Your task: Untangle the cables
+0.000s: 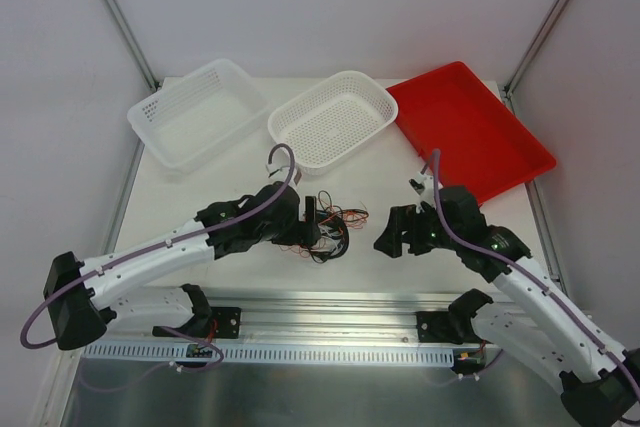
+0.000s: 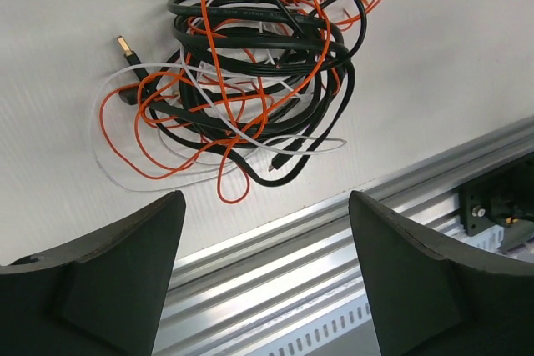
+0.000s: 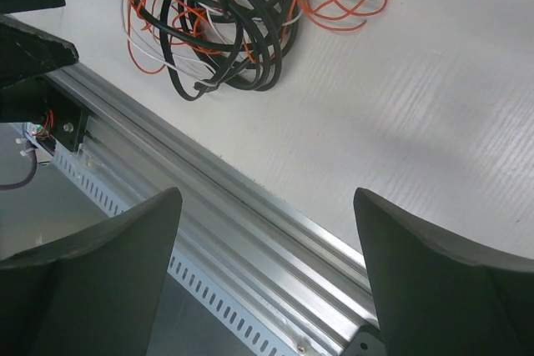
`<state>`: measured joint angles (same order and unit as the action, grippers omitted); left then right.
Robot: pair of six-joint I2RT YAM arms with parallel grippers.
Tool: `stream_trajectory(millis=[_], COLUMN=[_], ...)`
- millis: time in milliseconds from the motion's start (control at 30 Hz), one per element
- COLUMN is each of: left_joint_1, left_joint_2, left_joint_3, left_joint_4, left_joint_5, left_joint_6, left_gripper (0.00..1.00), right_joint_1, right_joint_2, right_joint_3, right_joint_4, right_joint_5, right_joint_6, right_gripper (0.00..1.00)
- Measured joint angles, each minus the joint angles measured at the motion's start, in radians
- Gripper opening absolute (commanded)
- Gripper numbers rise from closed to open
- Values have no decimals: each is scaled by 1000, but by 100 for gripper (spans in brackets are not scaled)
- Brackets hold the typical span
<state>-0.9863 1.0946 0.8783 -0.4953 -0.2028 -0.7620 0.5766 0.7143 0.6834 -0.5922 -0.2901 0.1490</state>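
Note:
The cables (image 1: 335,223) lie in one tangled heap of black, orange and thin white wires on the white table, between my two grippers. In the left wrist view the cables (image 2: 250,127) sit just ahead of my left gripper (image 2: 267,198), with a gold USB plug (image 2: 125,46) sticking out at the heap's left. My left gripper (image 1: 322,227) is open at the heap's left edge and holds nothing. The right gripper (image 1: 390,230) hangs open a short way right of the heap, apart from it. From the right wrist the cables (image 3: 250,31) show at top left, beyond my right gripper (image 3: 267,193).
Two white mesh baskets (image 1: 200,112) (image 1: 335,117) stand at the back of the table, with a red tray (image 1: 470,132) at back right. An aluminium rail (image 1: 330,302) runs along the near edge, just below the heap. Part of the left gripper (image 3: 25,31) shows at the right wrist view's left edge.

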Motion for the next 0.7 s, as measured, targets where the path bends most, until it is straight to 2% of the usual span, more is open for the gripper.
stream_trajectory(millis=[167, 300, 500, 700], left_joint_1=[0, 0, -24, -95], left_joint_2=[56, 77, 114, 192], left_joint_3=[23, 40, 56, 74], left_joint_4=[2, 3, 5, 12], left_joint_5=[43, 73, 50, -58], left_joint_6=[101, 112, -93, -343], left_gripper=[66, 64, 66, 59], right_joint_1=[78, 87, 87, 88], right_joint_2=[86, 95, 50, 24], right_joint_3=[0, 0, 0, -1], right_joint_4=[80, 103, 102, 124], right_joint_5=[83, 154, 275, 329], right_joint_6=[50, 70, 87, 93], right_gripper=[86, 86, 86, 86])
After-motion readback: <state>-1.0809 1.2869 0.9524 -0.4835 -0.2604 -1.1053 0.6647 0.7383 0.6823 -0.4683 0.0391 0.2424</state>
